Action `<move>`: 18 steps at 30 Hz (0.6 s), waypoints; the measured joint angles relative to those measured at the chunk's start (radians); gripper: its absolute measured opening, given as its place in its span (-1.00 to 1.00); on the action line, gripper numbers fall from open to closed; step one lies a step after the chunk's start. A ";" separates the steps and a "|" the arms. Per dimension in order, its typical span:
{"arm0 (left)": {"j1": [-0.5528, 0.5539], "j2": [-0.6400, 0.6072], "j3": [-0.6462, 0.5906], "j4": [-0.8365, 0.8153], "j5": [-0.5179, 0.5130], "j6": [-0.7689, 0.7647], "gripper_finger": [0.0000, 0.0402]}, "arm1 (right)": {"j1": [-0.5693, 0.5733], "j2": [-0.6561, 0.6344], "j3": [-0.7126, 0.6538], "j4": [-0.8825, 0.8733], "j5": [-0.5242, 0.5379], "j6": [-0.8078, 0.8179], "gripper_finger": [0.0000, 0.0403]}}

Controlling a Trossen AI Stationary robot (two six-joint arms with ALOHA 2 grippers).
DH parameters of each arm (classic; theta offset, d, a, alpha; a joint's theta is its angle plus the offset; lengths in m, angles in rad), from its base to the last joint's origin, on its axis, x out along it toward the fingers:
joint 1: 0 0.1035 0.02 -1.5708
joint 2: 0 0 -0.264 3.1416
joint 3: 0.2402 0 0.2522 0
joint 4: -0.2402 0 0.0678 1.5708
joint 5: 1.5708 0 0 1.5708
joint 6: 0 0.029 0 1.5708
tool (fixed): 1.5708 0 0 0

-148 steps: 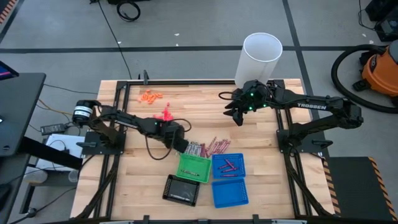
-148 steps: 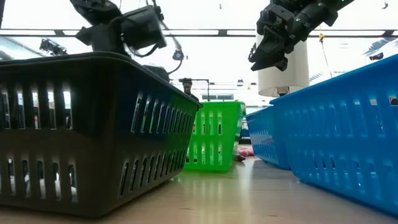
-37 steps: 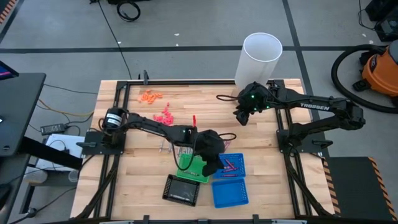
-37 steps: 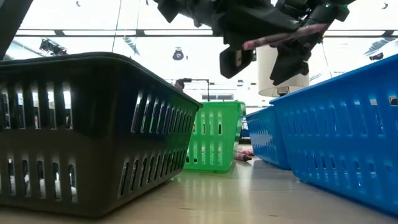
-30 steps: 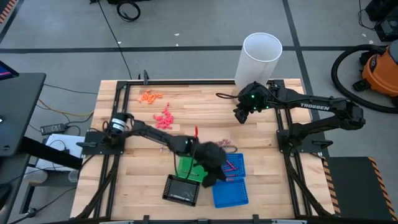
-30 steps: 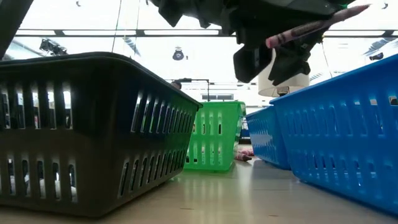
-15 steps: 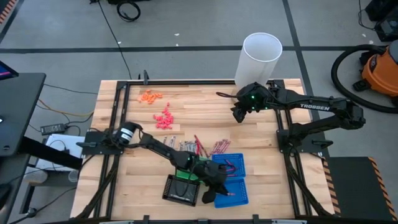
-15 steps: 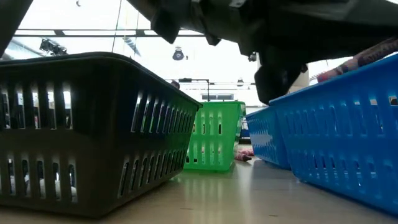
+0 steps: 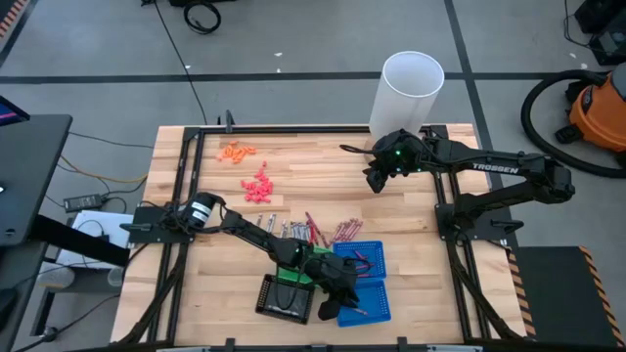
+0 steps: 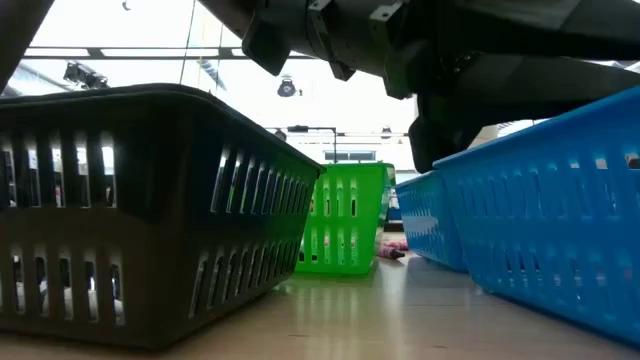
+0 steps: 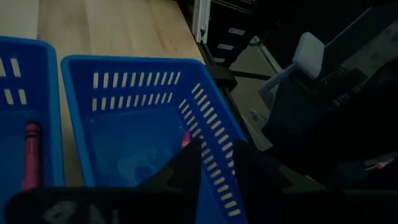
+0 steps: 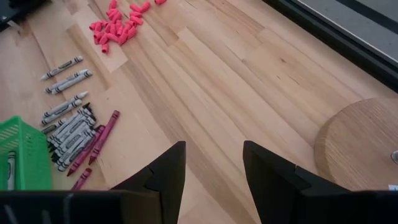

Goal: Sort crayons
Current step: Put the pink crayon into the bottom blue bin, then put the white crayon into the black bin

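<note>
My left gripper (image 9: 343, 300) (image 11: 216, 154) is just above the near blue tray (image 9: 378, 315) (image 11: 134, 127), opening, having let go of a pink-red crayon whose end (image 11: 185, 138) shows beside one finger. The far blue tray (image 9: 373, 250) holds dark red crayons (image 11: 31, 155). Loose grey and dark red crayons (image 9: 313, 231) (image 12: 71, 132) lie flat on the table behind the trays. My right gripper (image 9: 376, 179) (image 12: 213, 163) is open and empty above the table's far right part. The pink-red crayon is in the near blue tray, no longer between my left gripper's two fingers. Only one end of the crayon (image 11: 185, 138) sticks out past a finger; the fingers hide the rest. Whether the crayon touches the tray floor cannot be told.
A green tray (image 9: 284, 275) (image 10: 345, 230) and a black tray (image 9: 282, 301) (image 10: 120, 200) stand left of the blue ones. Orange bits (image 9: 235, 152) and pink bits (image 9: 257, 185) lie at the far left. A white cylinder (image 9: 411, 90) stands at the far right edge.
My left gripper has gone toward the table's near edge and down, from above the far blue tray to just above the near blue tray, carrying the crayon. The crayon has dropped below the tray rim in the low view.
</note>
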 joint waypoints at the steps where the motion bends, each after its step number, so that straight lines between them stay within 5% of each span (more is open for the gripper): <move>1: 0.003 -0.008 0.000 -0.005 0.011 -0.016 -0.46 | 0.000 0.000 0.000 -0.001 -0.005 0.003 -0.16; 7: 0.028 -0.092 0.002 -0.135 0.005 0.007 -0.48 | 0.000 0.000 0.000 -0.028 -0.064 0.004 -0.16; 18: 0.102 -0.285 0.001 -0.613 -0.146 0.130 -0.60 | 0.000 -0.001 0.000 -0.049 -0.222 -0.063 -0.16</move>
